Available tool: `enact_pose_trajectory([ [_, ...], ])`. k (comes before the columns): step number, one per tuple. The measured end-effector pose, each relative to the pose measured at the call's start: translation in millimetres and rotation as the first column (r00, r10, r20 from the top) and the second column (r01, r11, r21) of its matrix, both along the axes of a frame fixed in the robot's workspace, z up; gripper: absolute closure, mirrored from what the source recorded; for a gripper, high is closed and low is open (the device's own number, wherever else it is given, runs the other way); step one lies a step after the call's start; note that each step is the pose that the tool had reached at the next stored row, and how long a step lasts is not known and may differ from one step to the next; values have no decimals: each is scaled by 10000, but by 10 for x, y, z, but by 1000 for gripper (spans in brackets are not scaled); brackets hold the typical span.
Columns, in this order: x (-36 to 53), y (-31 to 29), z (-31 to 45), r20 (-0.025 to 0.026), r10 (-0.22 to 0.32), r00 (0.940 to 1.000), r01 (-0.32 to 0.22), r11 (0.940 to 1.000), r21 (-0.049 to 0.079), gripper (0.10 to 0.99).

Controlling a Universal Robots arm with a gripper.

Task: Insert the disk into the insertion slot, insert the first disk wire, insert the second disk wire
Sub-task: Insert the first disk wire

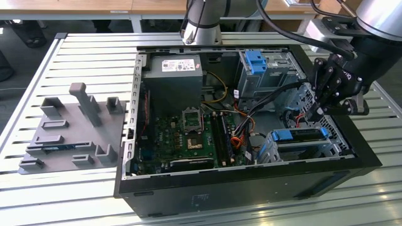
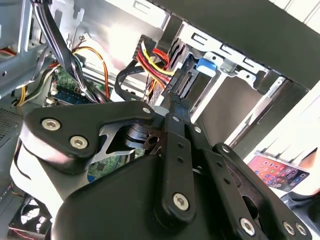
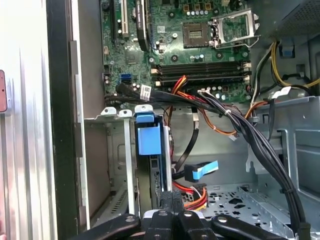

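black tool (image 2: pixel 175 106) by the disk (image 2: pixel 205 64)

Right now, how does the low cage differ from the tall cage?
In the exterior view the low cage sits at the case's near corner, the tall cage by the far wall. The low cage holds the disk; the tall cage bears a blue latch. Both are grey metal.

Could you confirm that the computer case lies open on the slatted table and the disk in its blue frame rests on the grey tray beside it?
Not quite. The case does lie open on the table, but the disk sits inside it, in the low metal cage, not on the grey tray, as the exterior view shows.
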State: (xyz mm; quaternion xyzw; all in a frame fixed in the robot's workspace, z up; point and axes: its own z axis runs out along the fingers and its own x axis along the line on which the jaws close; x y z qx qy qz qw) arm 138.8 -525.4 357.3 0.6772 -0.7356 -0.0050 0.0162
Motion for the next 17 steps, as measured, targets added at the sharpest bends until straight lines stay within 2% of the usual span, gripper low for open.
enact_pose_trajectory([
  [1,8,2,0,0,-50,10000,50,10000,-1,918],
  [3,16,8,-3,0,-177,9998,177,9998,1,918],
  [4,20,11,-4,0,-246,9997,246,9997,1,851],
  [10,24,30,-14,0,-740,9973,740,9973,-3,851],
  [14,25,68,-34,0,-891,9960,891,9960,0,851],
  [17,30,74,-50,0,-959,9954,959,9954,-2,851],
])
